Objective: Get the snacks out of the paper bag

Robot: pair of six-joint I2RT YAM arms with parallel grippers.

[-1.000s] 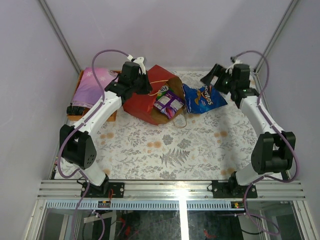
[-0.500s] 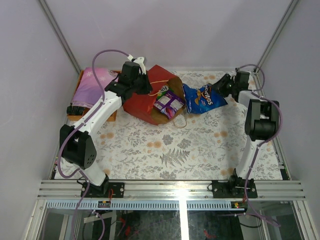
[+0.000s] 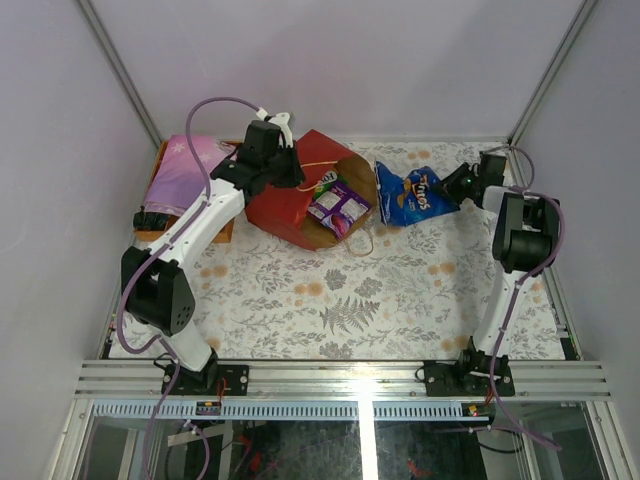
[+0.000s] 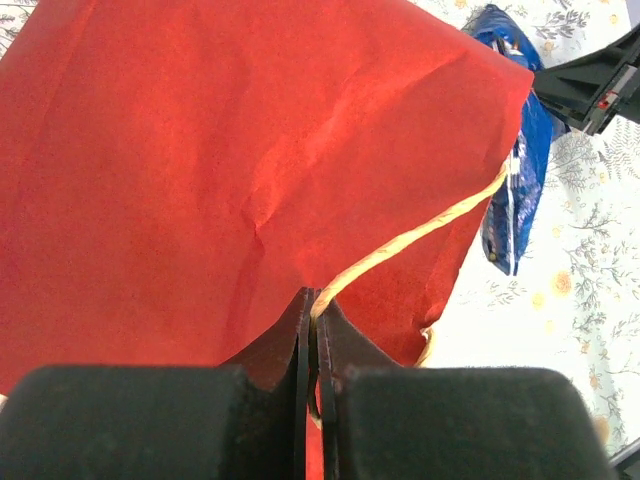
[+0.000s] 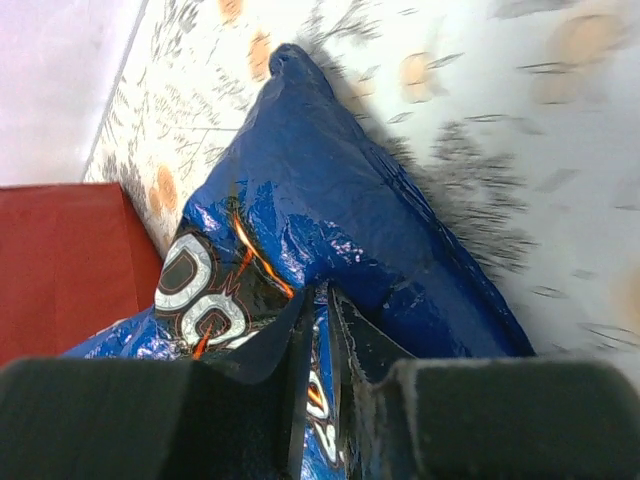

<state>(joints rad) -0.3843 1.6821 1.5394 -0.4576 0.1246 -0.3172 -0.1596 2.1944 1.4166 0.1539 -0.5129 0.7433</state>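
Note:
The red paper bag (image 3: 290, 205) lies on its side at the back of the table, its mouth toward the right. A purple packet (image 3: 338, 206) and a green one show in the mouth; other snacks are hidden inside. My left gripper (image 3: 284, 166) is at the bag's top edge, shut on its string handle (image 4: 420, 232), with the red paper (image 4: 220, 150) filling that view. The blue chip bag (image 3: 414, 194) lies on the table right of the paper bag. My right gripper (image 3: 456, 186) has a fold of the chip bag (image 5: 350, 220) between its jaws, which are nearly shut.
A pink-purple flowered cloth on an orange box (image 3: 183, 172) stands at the back left beside the left arm. White walls close the back and sides. The floral tablecloth (image 3: 340, 300) covers the table.
My right arm came down from above to the chip bag and its jaws have nearly closed on it; the chip bag has shifted and bunched up. The left arm has not moved.

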